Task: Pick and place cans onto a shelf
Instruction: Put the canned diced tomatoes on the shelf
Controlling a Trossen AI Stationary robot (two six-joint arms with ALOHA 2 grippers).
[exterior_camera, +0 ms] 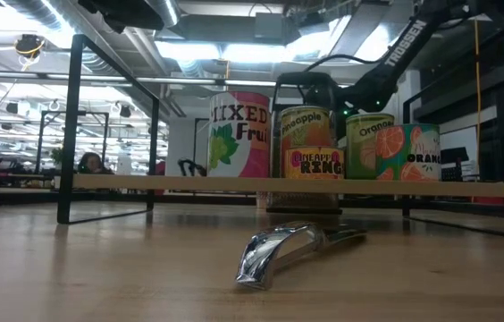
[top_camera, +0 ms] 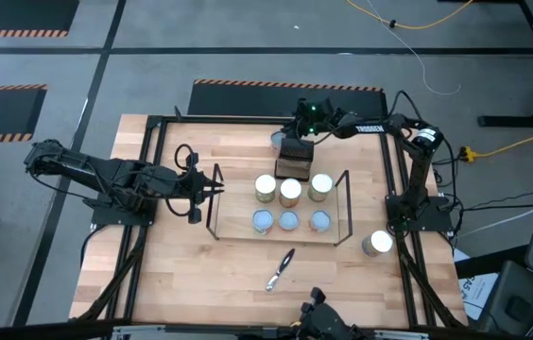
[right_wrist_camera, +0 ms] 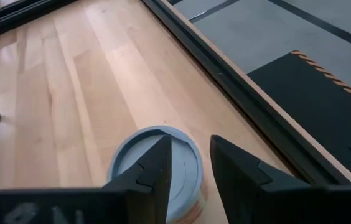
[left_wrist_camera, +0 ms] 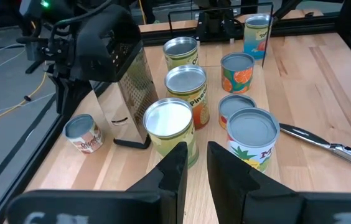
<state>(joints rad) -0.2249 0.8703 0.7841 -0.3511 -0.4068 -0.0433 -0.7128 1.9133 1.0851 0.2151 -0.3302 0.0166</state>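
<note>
While six small cylindrical tin cans (top_camera: 289,207) stand in two rows on the low black-wire shelf with its light wooden board (top_camera: 344,210), the right gripper (right_wrist_camera: 188,163) hovers over a pale-blue-topped can (right_wrist_camera: 155,169) near the table's far edge, fingers parted and empty. Beside the shelf's left end, the left gripper (left_wrist_camera: 195,163) waits, slightly open, holding nothing.

The floor (top_camera: 248,47) was grey, with hazard-striped black mats (top_camera: 285,93) and a yellow cable (top_camera: 522,142) on the right. Bright ceiling lights (exterior_camera: 234,49) shone over distant desks (exterior_camera: 20,183).
</note>
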